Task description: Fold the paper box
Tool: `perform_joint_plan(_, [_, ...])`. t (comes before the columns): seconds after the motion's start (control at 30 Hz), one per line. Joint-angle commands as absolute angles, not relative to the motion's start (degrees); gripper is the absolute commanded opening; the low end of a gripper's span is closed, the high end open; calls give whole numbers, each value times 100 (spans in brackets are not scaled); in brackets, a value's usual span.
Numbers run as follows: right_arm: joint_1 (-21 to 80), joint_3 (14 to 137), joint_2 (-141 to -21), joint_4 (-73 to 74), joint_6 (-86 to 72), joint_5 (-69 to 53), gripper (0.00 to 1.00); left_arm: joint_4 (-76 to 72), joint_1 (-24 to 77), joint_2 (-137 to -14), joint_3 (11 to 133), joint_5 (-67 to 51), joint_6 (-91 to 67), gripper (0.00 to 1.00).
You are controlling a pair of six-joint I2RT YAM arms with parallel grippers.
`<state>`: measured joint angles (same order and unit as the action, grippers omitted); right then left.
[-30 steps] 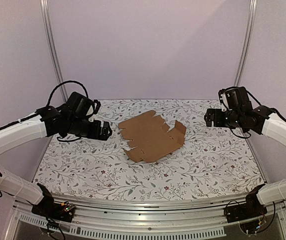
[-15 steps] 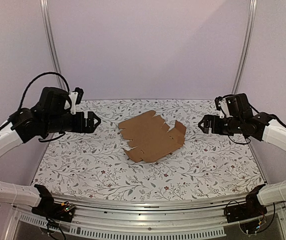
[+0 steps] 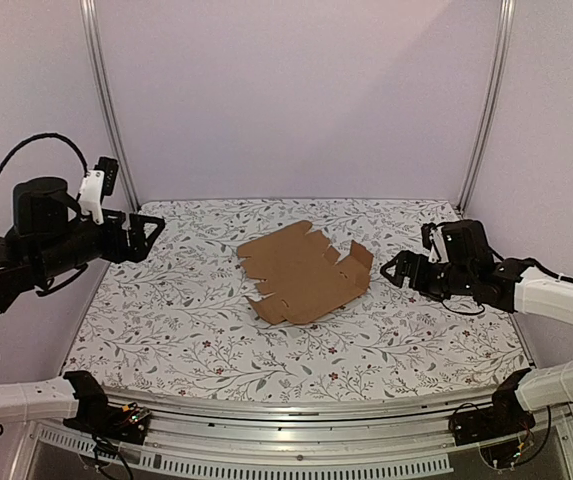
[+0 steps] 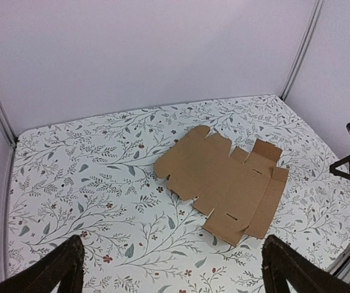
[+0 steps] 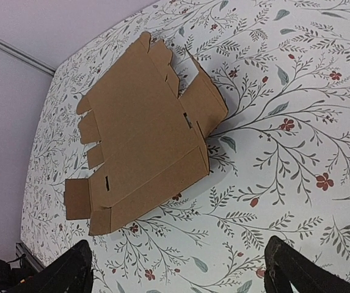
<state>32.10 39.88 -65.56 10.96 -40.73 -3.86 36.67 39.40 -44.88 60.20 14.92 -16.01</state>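
Centrally, a plain flat brown die-cut cardboard paper box lies on the floral bench. The left hand hovers high and wide open, well apart from it. The right hand sits low near the box, also wide open.

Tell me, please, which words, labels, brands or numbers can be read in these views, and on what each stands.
None: no text is readable in any view.
The paper box is plain brown and unprinted on its visible side; the tablecloth bears only a leaf-and-flower print.
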Motion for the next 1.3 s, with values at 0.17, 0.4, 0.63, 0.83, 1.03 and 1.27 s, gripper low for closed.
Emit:
perform_joint_plan(0.17, [3569, 3479, -7393, -851, -5614, -454, 91, 3610, 3982, -4530, 5652, 1522, -1343, 100])
perform_joint_plan(0.4, [3812, 3210, -8544, -2319, -6685, -275, 85, 3630, 3968, -4560, 5574, 1482, -1361, 100])
perform_joint_plan(0.63, [4004, 3199, -10057, -3910, -7684, -376, 77, 3721, 3946, -4763, 5607, 1434, -1380, 100])
perform_joint_plan(0.83, [4108, 3198, -10680, -4598, -8006, -273, 73, 3746, 3942, -4746, 5590, 1519, -1371, 100])
perform_joint_plan(1.03, [4110, 3245, -10793, -4607, -7985, -229, 67, 3759, 3890, -4827, 5605, 1468, -1362, 99])
perform_joint_plan(1.27, [4106, 3397, -11019, -4780, -8068, -196, 58, 3749, 3800, -4856, 5607, 1369, -1380, 100])
